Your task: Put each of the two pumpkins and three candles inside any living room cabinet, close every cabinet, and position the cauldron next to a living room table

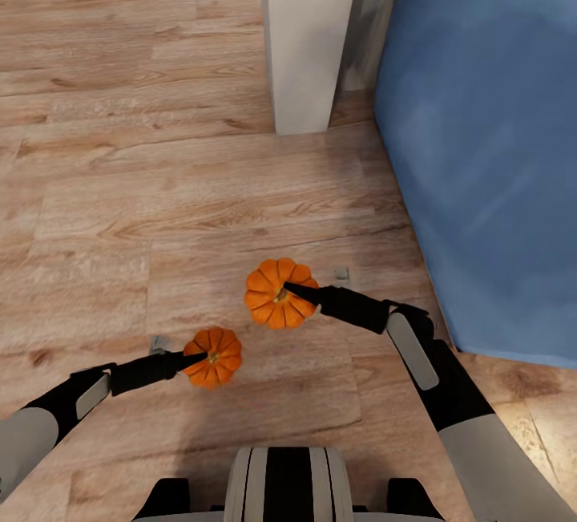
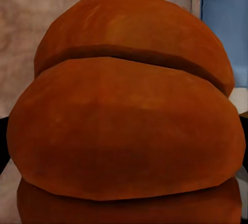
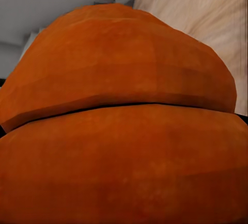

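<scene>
Two orange ribbed pumpkins are held above the wood floor. In the head view my left gripper (image 1: pixel 195 361) is shut on the smaller-looking pumpkin (image 1: pixel 218 359) at lower centre. My right gripper (image 1: pixel 295 291) is shut on the other pumpkin (image 1: pixel 272 297), a little farther forward and to the right. Close up, the left wrist view has orange ribs of its pumpkin (image 2: pixel 124 121) right at the camera, and the right wrist view has the same of its pumpkin (image 3: pixel 119 131). The cabinet, cauldron, table and candles are out of view.
A white pillar or wall end (image 1: pixel 304 33) stands ahead at centre. A blue sofa (image 1: pixel 489 137) takes up the right side. Open wood floor (image 1: pixel 120 145) stretches to the left and ahead. My own base (image 1: pixel 288 486) is at the bottom edge.
</scene>
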You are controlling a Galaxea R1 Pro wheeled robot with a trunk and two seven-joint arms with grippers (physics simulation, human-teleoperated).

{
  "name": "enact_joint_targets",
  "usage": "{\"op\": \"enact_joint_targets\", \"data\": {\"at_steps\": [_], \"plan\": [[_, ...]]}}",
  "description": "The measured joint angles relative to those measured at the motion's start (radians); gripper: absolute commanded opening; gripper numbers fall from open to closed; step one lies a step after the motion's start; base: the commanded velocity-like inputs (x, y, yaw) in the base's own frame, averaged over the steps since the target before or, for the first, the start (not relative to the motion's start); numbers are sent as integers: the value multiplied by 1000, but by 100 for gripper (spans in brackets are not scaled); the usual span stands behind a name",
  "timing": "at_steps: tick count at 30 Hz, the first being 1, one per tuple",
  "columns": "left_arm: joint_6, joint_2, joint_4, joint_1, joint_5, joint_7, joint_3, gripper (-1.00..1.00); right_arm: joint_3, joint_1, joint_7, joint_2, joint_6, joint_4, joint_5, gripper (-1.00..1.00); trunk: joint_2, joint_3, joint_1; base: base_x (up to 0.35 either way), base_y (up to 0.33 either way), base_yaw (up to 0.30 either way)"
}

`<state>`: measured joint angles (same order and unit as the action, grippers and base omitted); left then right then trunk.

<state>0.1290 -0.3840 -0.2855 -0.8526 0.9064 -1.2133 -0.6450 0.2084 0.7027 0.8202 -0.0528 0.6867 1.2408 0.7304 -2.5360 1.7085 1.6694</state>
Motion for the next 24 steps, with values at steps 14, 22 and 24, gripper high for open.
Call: {"op": "enact_joint_targets", "data": {"at_steps": [14,22,24], "plan": [[162,-76,-130,-1,-2,3,263,-100,-23,0,-1,-3,-1,-7,2,-100,0,0,0,-66,0,0],[169,-75,-257,2,-3,0,393,-100,-20,0,-3,5,-2,-10,5,-100,0,-8,-1,-2,0,0],[187,-77,-277,1,-7,0,396,-100,-20,0,-4,5,-2,-10,4,-100,1,-15,-2,0,0,0]]}}
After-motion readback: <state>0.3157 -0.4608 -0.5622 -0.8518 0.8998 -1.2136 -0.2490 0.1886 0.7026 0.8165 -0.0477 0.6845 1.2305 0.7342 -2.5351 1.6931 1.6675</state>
